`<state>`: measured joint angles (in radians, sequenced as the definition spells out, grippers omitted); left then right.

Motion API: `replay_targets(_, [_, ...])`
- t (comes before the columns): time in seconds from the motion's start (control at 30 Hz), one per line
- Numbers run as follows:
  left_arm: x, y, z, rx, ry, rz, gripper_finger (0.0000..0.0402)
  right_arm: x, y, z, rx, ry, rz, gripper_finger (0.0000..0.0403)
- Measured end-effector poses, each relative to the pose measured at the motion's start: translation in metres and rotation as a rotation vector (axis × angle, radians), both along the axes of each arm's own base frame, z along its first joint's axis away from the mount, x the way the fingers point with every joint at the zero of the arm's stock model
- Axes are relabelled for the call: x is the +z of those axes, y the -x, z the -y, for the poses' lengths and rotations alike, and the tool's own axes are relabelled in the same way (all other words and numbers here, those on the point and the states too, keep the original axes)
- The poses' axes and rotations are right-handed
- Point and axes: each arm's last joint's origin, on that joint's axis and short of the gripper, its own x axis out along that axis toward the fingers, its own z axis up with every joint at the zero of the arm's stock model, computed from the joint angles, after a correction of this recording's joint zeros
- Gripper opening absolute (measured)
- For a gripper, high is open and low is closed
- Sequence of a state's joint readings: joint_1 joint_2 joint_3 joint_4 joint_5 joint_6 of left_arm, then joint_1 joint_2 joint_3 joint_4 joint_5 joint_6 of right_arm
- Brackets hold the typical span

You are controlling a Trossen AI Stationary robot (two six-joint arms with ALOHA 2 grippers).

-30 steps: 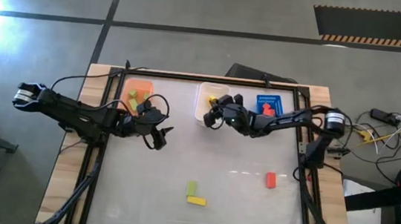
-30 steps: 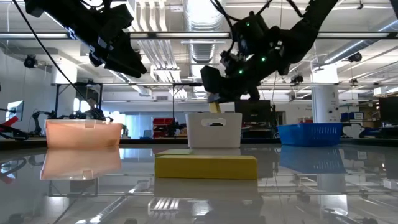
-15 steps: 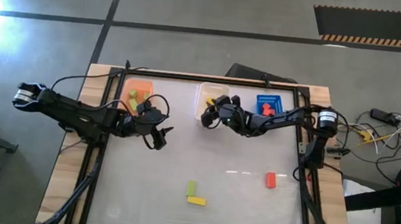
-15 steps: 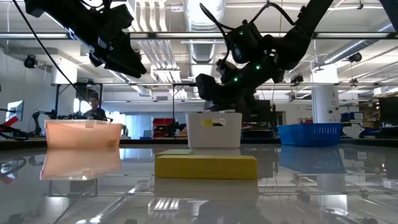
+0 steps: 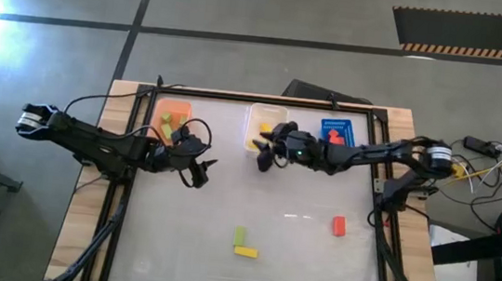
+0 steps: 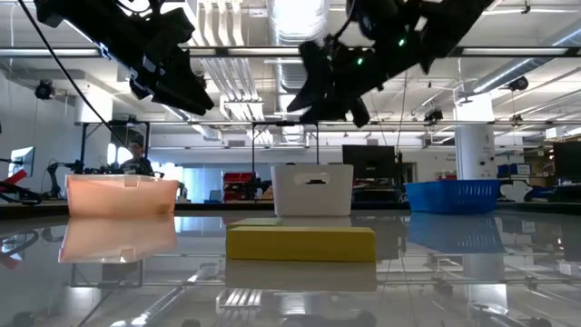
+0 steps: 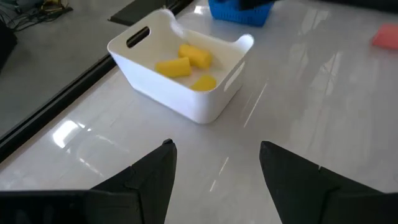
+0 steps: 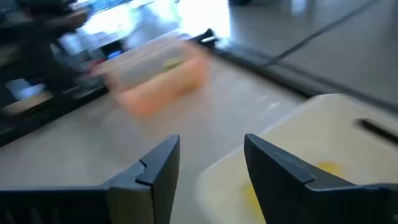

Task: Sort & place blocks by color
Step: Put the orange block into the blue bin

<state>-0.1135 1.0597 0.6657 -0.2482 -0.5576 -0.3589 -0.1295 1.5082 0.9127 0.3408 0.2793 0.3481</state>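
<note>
With three yellow blocks [image 7: 185, 61] lying in the clear bin [image 7: 186, 99] and your right gripper [image 5: 266, 153] hanging just at that bin's near edge, fingers parted with nothing between them, you look to be between a drop and the next pick. What remains on the open table is a light green block [image 5: 240, 236] touching a yellow block [image 5: 246, 251], and a red block [image 5: 339, 226] well apart toward the right (that one sits nearest your right arm). The next move calls for swinging that arm away from the bins and down over one of them. Your left gripper [image 5: 202, 168] waits beside the orange bin [image 5: 176, 106], fingers spread and empty, its arm stretched in high from the left edge
</note>
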Motion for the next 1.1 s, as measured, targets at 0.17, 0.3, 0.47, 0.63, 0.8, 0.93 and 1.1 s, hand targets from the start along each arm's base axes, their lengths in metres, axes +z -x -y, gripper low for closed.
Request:
replay_targets(0.17, [-0.001,0.000,0.000,-0.004,-0.002,0.000,0.0215,0.021,0.010,-0.037,0.301,-0.080,0.007,0.0159])
replay_targets(0.3, [0.000,0.000,0.000,-0.005,-0.003,0.004,0.0215,0.027,0.018,-0.069,0.430,-0.198,-0.005,0.0151])
replay_targets(0.47, [0.000,0.000,0.000,-0.001,0.004,0.010,0.0215,0.023,0.035,-0.101,0.422,-0.403,-0.168,0.0139])
replay_targets(0.63, [0.000,-0.001,0.000,-0.002,0.004,0.015,0.0215,0.013,0.065,-0.116,0.189,-0.629,-0.582,0.0130])
replay_targets(0.8, [0.001,-0.001,0.000,-0.003,0.006,0.028,0.0215,0.006,0.106,-0.125,-0.174,-0.701,-0.975,0.0142])
replay_targets(0.93, [0.000,-0.001,0.000,-0.004,0.005,0.024,0.0215,0.002,0.128,-0.135,-0.338,-0.696,-1.091,0.0171])
replay_targets(1.1, [0.001,-0.001,0.000,-0.006,0.001,0.022,0.0215,-0.007,0.142,-0.150,-0.424,-0.739,-1.139,0.0215])
